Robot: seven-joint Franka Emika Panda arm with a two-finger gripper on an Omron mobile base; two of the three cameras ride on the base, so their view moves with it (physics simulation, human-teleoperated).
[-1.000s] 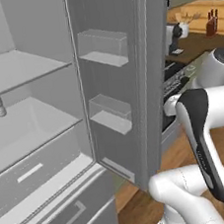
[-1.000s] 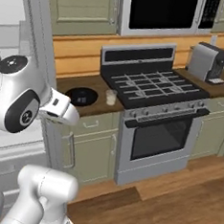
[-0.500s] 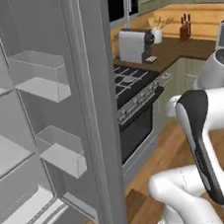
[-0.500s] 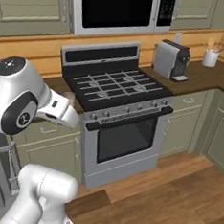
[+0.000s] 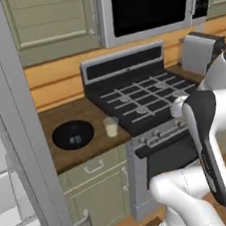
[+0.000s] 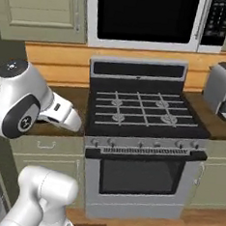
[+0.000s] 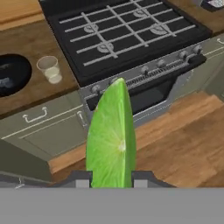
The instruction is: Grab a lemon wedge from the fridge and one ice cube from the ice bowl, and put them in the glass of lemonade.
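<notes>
One green-yellow lemon wedge is held upright between the two fingers of the end effector. On the brown wooden surface, one glossy black ice bowl and one clear glass of lemonade are seen near each other, beside one black gas stove.

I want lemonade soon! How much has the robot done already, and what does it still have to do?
Done: the lemon wedge is out of the fridge, pinched in the gripper. In hand: carrying it toward the counter, where the glass stands beside the ice bowl. Left: drop the wedge in the glass, then pick one ice cube from the bowl and add it too.
</notes>
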